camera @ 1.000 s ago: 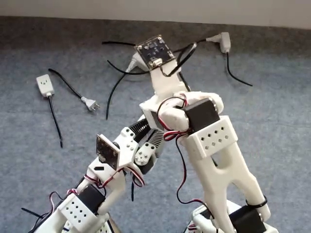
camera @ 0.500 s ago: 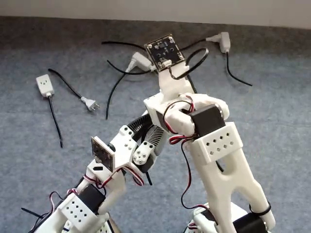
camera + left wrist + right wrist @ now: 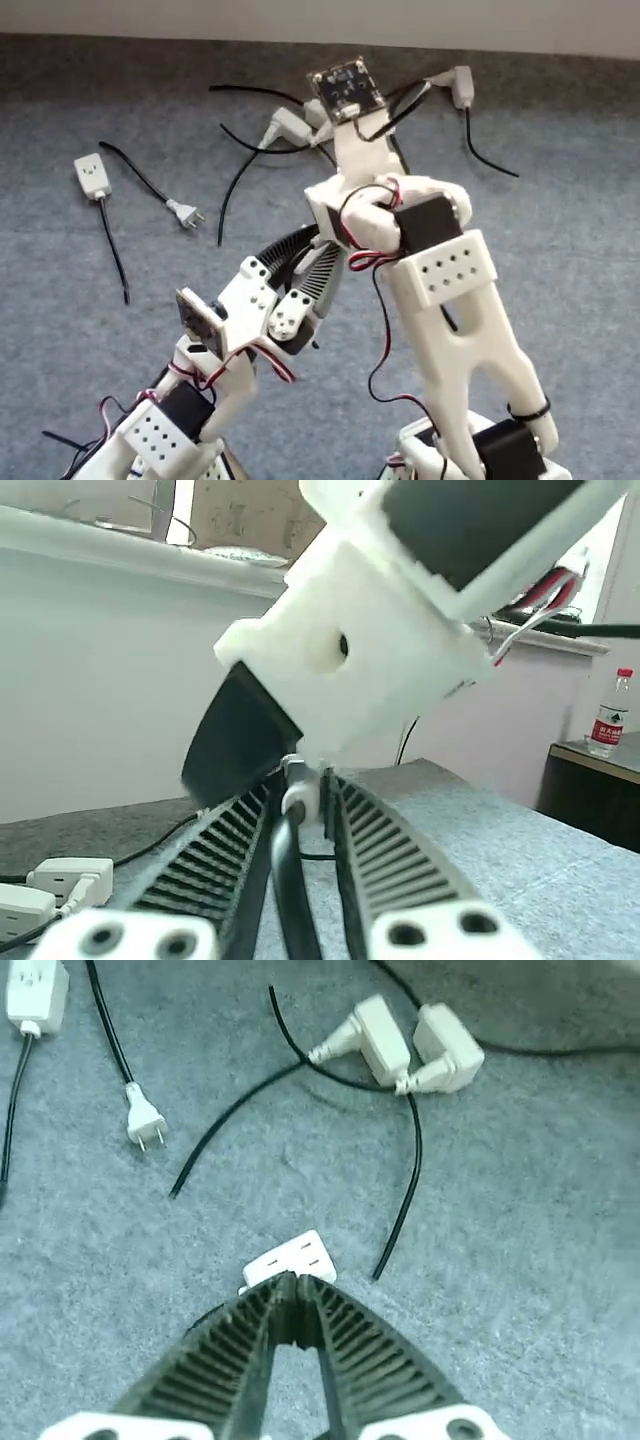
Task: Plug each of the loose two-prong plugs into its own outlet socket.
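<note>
Nearest, the left hand (image 3: 303,788) is clenched on a thin black cord (image 3: 290,880) that runs between its ribbed fingers to a small pale end at their tips. I take that end for one of the plugs, though its prongs cannot be made out. Right in front of it stands the bulky white body of the right arm (image 3: 360,670), blocking a straight approach. Beyond, the right hand (image 3: 291,1288) is closed and empty, well above a small white slotted socket block (image 3: 290,1253) on the grey carpeted surface (image 3: 560,260). The step in hand looks like mating this pair; next the left hand must bring its plug to the socket, prongs squared to slots. Farther off lie a loose white two-prong plug (image 3: 143,1120), a white socket on a black cord (image 3: 92,175), two touching white cord-end blocks (image 3: 382,1042), and crossing black cords (image 3: 414,1160) that could snag.
</note>
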Controlling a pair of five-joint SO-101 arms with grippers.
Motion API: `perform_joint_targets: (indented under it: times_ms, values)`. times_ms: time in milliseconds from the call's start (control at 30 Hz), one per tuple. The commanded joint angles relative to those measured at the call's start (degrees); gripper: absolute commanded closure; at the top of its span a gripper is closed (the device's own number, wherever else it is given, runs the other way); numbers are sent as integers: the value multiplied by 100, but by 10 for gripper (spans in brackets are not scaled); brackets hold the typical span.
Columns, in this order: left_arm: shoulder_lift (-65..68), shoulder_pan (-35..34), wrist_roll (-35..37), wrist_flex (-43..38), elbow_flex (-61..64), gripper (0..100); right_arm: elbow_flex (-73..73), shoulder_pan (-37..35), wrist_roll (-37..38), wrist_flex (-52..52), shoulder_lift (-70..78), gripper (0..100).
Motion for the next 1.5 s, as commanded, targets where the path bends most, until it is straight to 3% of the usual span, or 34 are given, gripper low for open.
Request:
perform_joint_targets:
  times_ms: [0, 167, 333, 567, 800, 1067, 1300, 1467]
  values:
    - [-31, 31, 44, -158, 22, 994, -1569, 101, 62, 435, -92, 992]
    - [-31, 57, 44, 229, 40, 994, -2932, 620, 62, 1033, -40, 992]
    - [-22, -198, 44, 1046, -224, 994, -3275, 1982, 62, 1349, -40, 992]
    - [-4, -1138, 571, 3578, -1815, 994, -1947, 3644, 26, 1446, -66, 992]
    - [171, -1235, 580, 4756, -2571, 994, 154, 4277, 18, 1393, -101, 992]
    - [3301, -1253, 949, 5486, -4549, 994, 2193, 4321, -985, 708, -92, 992]
    - [6246, -1262, 1864, 6532, -7134, 993, 4066, 4321, -1029, -593, -92, 992]
    - [7609, -1560, 2708, 7086, -8655, 993, 5446, 4321, -1029, -2158, -92, 992]
